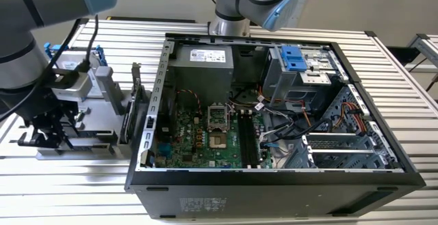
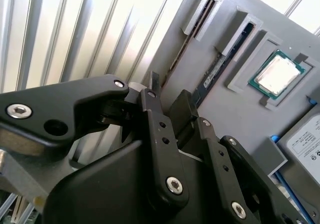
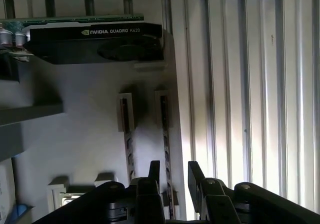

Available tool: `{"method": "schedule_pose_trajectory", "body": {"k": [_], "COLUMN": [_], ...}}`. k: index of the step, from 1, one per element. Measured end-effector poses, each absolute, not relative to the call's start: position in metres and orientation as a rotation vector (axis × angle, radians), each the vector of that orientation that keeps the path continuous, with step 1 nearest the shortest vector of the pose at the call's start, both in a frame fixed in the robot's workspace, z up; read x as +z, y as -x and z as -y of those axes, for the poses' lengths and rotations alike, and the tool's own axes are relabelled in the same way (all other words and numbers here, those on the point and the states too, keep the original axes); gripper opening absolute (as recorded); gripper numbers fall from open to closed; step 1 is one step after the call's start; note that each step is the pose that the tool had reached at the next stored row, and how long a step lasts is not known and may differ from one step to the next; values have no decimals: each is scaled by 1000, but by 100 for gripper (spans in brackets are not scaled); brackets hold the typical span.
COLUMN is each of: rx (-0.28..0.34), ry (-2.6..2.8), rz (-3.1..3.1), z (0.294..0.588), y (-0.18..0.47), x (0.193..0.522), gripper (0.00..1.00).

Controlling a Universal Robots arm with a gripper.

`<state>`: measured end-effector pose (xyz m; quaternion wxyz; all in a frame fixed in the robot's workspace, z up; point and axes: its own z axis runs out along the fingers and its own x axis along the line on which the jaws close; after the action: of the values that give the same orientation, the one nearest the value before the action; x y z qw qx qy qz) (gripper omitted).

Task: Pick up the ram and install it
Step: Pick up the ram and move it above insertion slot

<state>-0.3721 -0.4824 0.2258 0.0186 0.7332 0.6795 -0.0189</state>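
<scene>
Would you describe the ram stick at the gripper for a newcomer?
Beside the open computer case sits a grey parts holder with two sticks on edge in parallel slots. The ram is the one nearer the holder's edge, between the fingers of the open gripper; the other stick lies nearer the processor chip.

The table slats (image 3: pixel 260 84) glare; the tray (image 3: pixel 75 134) lies shadowed, perhaps backlit.

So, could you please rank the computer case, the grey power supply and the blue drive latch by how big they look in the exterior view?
1. Computer case, by far the largest.
2. Grey power supply.
3. Blue drive latch, the smallest.
The last two sit inside the case, so nearness to the camera does not upset this order.
</scene>
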Motion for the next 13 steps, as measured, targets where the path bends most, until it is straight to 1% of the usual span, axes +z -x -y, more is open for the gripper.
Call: {"method": "schedule_pose_trajectory", "body": {"k": [13], "rx": [-58], "ry": [-2276], "rz": [-2110], "z": [482], "y": [372], "x": [221], "gripper": [100]}}
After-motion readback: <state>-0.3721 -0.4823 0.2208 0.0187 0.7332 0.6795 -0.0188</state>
